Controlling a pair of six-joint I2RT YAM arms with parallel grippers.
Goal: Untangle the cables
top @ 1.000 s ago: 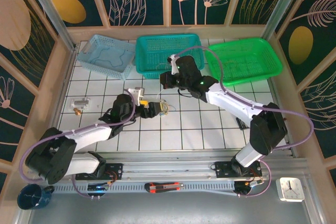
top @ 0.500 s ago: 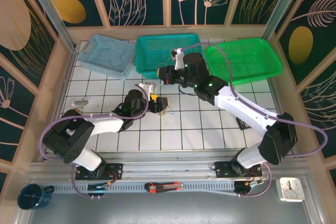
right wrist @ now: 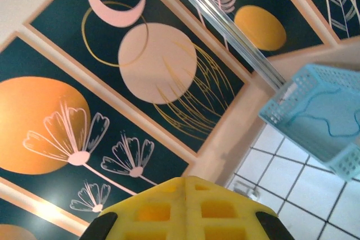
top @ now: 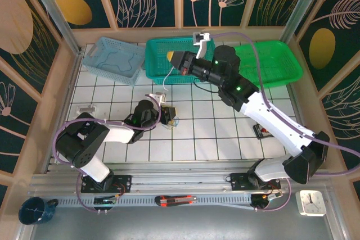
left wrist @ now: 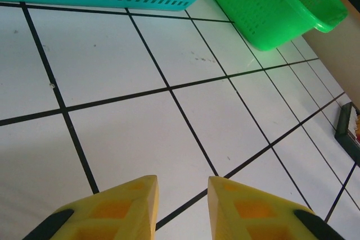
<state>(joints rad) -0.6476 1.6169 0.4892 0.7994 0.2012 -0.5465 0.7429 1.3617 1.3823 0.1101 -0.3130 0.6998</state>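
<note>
Right gripper (top: 172, 58), fingers pressed together, pinches a whitish cable (top: 166, 78) dangling at the near rim of the teal basket (top: 162, 49). Left gripper (left wrist: 181, 184), jaws narrowly parted with nothing between, sits beside the tangled cables (top: 172, 121) on the table (top: 216, 134). Light-blue basket (top: 133, 63) holds a blue cable (right wrist: 325, 117).

Top view: cable tangle (top: 171, 121) strands too small to separate; whitish cable (top: 165, 78) lower end too thin to trace. Wrist views: left gripper (left wrist: 181, 181) and right gripper (right wrist: 183, 182) finger bases cut off at 6 o'clock. Dark object (left wrist: 350, 130), 3 o'clock, cropped.
</note>
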